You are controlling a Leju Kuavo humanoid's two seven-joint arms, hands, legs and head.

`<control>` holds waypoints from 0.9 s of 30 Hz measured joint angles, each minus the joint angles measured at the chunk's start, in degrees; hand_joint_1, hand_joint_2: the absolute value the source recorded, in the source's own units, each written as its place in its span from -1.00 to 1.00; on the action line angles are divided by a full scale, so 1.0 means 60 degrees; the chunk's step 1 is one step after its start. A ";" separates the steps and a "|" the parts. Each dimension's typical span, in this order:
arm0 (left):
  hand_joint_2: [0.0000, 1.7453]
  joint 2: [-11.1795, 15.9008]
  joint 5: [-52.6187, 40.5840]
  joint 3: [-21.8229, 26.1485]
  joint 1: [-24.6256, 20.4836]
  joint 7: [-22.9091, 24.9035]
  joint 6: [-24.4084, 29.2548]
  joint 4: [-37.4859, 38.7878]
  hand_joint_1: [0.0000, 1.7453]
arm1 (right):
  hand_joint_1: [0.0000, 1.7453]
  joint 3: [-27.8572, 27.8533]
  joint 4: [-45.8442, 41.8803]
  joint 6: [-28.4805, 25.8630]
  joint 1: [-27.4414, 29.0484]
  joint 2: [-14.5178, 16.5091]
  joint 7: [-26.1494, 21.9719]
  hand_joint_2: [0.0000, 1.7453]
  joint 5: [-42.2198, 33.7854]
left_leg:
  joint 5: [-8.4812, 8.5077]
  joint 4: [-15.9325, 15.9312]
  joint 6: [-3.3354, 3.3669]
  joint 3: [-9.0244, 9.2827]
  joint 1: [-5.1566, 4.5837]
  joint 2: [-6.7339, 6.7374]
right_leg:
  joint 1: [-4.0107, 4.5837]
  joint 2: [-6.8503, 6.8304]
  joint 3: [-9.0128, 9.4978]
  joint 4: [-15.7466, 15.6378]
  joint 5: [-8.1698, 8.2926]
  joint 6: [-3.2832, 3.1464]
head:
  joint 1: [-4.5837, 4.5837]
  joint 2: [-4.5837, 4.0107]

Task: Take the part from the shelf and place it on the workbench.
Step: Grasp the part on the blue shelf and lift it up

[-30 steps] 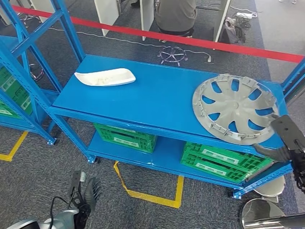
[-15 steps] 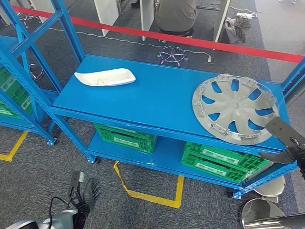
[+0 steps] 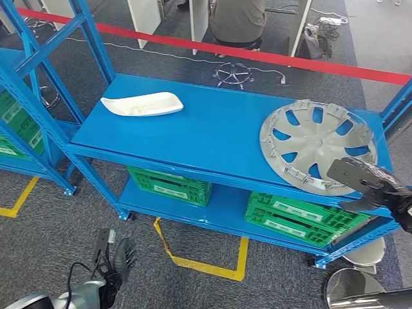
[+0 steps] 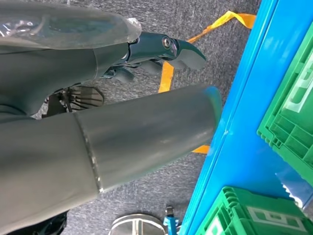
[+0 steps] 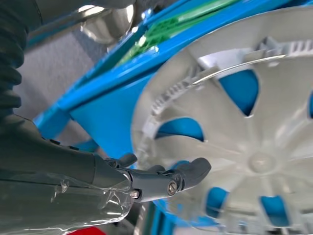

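From the head view we look down on a blue shelf. A silver wheel cover lies flat on its top level at about 3 o'clock, and a white curved panel lies well apart at about 10 o'clock. Green crates sit on the lower level. Our right hand reaches in at 4 o'clock over the cover's near rim, fingers extended and apart, grasping nothing. Our left hand hangs low at 7 o'clock above the grey carpet, fingers loosely spread and holding nothing. A red barrier tape runs behind the shelf, and a seated person is at 12 o'clock.

In the left wrist view we see the left hand released, with yellow floor tape and green crates past it.

In the right wrist view the right hand hovers just over the wheel cover, thumb extended; we cannot tell whether it touches.
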 joint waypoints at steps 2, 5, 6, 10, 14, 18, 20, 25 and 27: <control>-1.00 -0.0013 0.0000 0.0000 -0.0027 0.0012 0.0002 0.0000 -1.00 | -1.00 0.0426 0.0231 0.0100 -0.0266 0.0142 -0.0156 1.00 0.0307 | 0.0001 0.0000 -0.0001 0.0003 0.0002 0.0000 | 0.0001 0.0000 0.0001 0.0000 0.0000 0.0000 | 0.0000 0.0000; -1.00 -0.0030 0.0002 0.0000 -0.0050 0.0020 0.0005 0.0000 -1.00 | -1.00 0.0975 0.0510 0.0246 -0.0550 0.0314 -0.0252 1.00 0.0789 | 0.0004 -0.0001 -0.0004 0.0003 0.0004 -0.0007 | 0.0002 -0.0001 0.0003 0.0001 0.0000 0.0000 | 0.0002 0.0000; -1.00 -0.0031 0.0005 0.0000 -0.0051 0.0021 0.0007 0.0000 -1.00 | -1.00 0.1163 0.0583 0.0330 -0.0644 0.0359 -0.0264 1.00 0.1080 | 0.0005 -0.0001 -0.0005 0.0003 0.0004 -0.0008 | 0.0003 -0.0001 0.0003 0.0002 0.0000 0.0000 | 0.0003 0.0000; -1.00 -0.0031 0.0027 0.0000 -0.0052 0.0022 0.0013 0.0000 -1.00 | -1.00 0.1936 0.0739 0.0662 -0.0982 0.0500 -0.0313 1.00 0.2380 | 0.0005 -0.0001 -0.0006 0.0004 0.0004 -0.0007 | 0.0002 -0.0001 0.0002 0.0002 0.0000 0.0000 | 0.0001 0.0000; -1.00 -0.0031 0.0035 0.0000 -0.0050 0.0022 0.0016 0.0000 -1.00 | -1.00 0.2401 0.0802 0.0810 -0.1114 0.0616 -0.0317 1.00 0.2745 | 0.0004 -0.0001 -0.0006 0.0004 0.0004 -0.0008 | 0.0002 0.0000 0.0001 0.0001 -0.0001 0.0000 | 0.0001 0.0000; -1.00 -0.0031 0.0039 0.0000 -0.0045 0.0022 0.0018 0.0000 -1.00 | -1.00 0.2717 0.0864 0.0902 -0.1163 0.0669 -0.0352 1.00 0.2799 | 0.0004 -0.0001 -0.0006 0.0004 0.0004 -0.0008 | 0.0002 -0.0001 0.0001 0.0001 -0.0001 -0.0001 | 0.0001 0.0000; -1.00 -0.0031 0.0045 0.0000 -0.0044 0.0022 0.0030 0.0000 -1.00 | -1.00 0.2856 0.0903 0.0949 -0.1167 0.0681 -0.0368 1.00 0.2894 | 0.0004 -0.0001 -0.0006 0.0004 0.0004 -0.0007 | 0.0002 -0.0001 0.0001 0.0001 -0.0001 -0.0001 | 0.0001 0.0000; -1.00 -0.0031 0.0067 0.0000 -0.0044 0.0036 0.0042 0.0000 -1.00 | -1.00 0.3157 0.1075 0.0928 -0.1169 0.0719 -0.0459 1.00 0.3172 | 0.0004 -0.0001 -0.0006 0.0005 0.0004 -0.0007 | 0.0002 -0.0001 0.0001 0.0001 -0.0001 -0.0001 | 0.0002 0.0000; -1.00 -0.0031 0.0069 0.0000 -0.0043 0.0037 0.0042 0.0000 -1.00 | -1.00 0.3234 0.1165 0.0836 -0.1168 0.0731 -0.0489 1.00 0.3236 | 0.0004 -0.0001 -0.0006 0.0006 0.0004 -0.0007 | 0.0002 -0.0001 0.0001 0.0001 -0.0001 -0.0001 | 0.0002 0.0000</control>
